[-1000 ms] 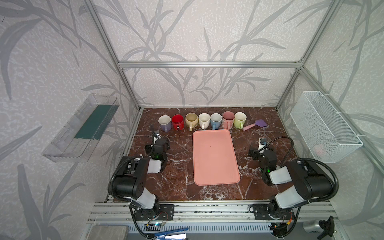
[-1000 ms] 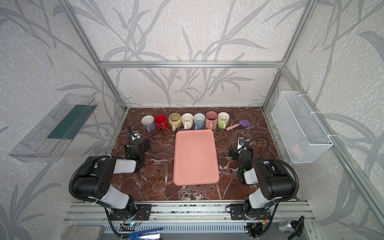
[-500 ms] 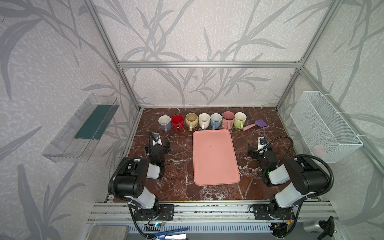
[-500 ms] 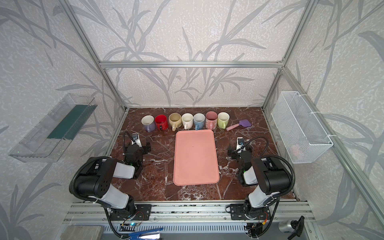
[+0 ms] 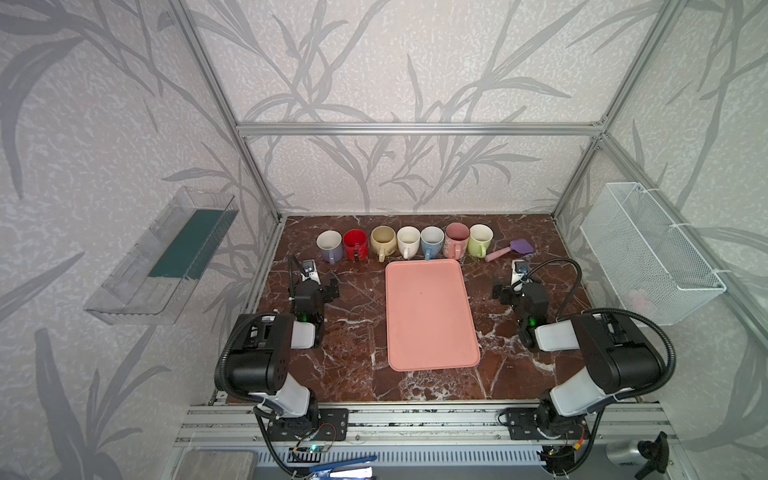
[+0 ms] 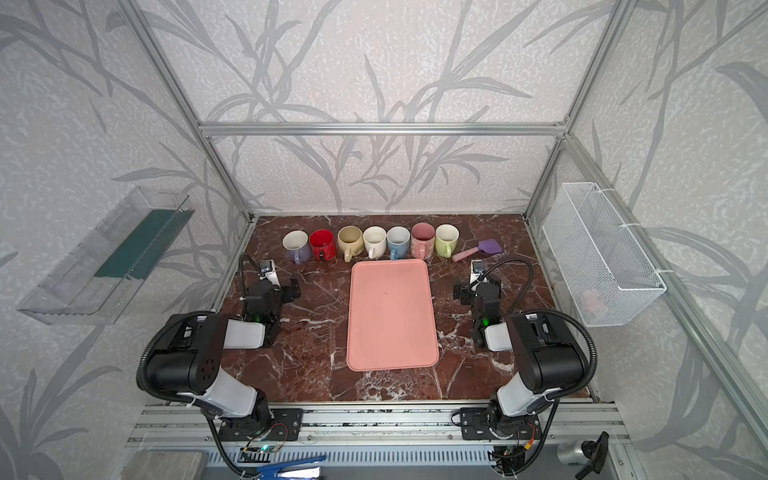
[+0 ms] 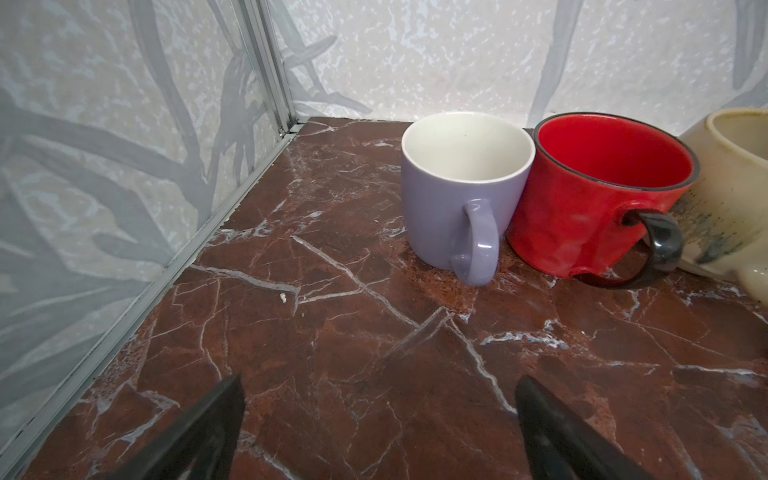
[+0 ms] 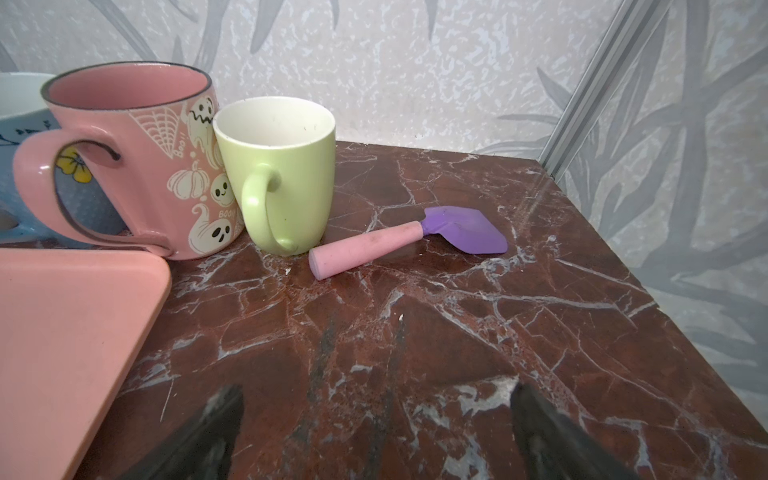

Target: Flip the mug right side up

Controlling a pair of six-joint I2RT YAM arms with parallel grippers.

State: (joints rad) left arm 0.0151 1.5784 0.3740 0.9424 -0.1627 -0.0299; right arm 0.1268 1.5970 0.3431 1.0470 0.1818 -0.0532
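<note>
Shows, in both top views, a row of seven mugs [image 5: 408,242] across the upper centre of the marble table [image 5: 353,332], every rim up, lilac mug [image 5: 329,246] at the left end and green mug [image 5: 481,240] at the right. Cannot tell which is the task's. Places pink tray [image 5: 428,311] just below the row and purple spatula [image 5: 509,250] right of the green mug. Finds left gripper [image 7: 378,390] spread wide and empty left of the tray, right gripper [image 8: 376,392] likewise on its right.
</note>
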